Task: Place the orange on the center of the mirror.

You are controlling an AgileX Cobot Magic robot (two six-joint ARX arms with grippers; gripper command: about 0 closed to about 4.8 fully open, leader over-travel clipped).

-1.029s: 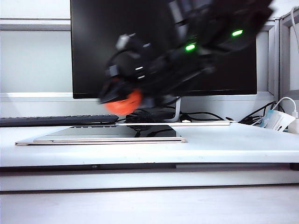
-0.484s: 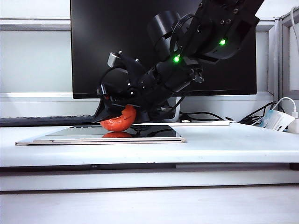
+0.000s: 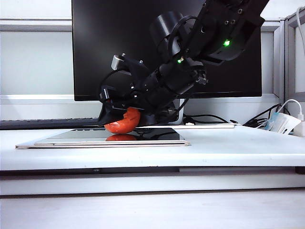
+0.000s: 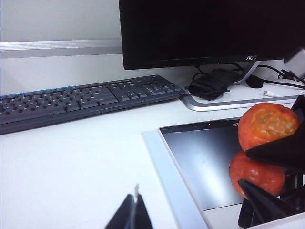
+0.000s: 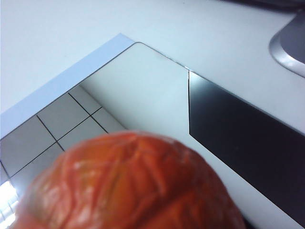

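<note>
Where the right arm slants down from the upper right of the exterior view, its right hand sits low over the mirror, dark fingers on either side of the orange; whether they grip it or stand clear cannot be told. Resting on the mirror's glass near the middle of its width, the orange shows its red reflection directly beneath. The left hand hangs above bare tabletop, well apart from the mirror, its two tips pressed together and empty. Behind the mirror lies a black keyboard; behind that stands a black monitor on a silver foot, marked "AOC" on its lower edge. Pale lettering on the mirror's dark rim cannot be read.
</note>
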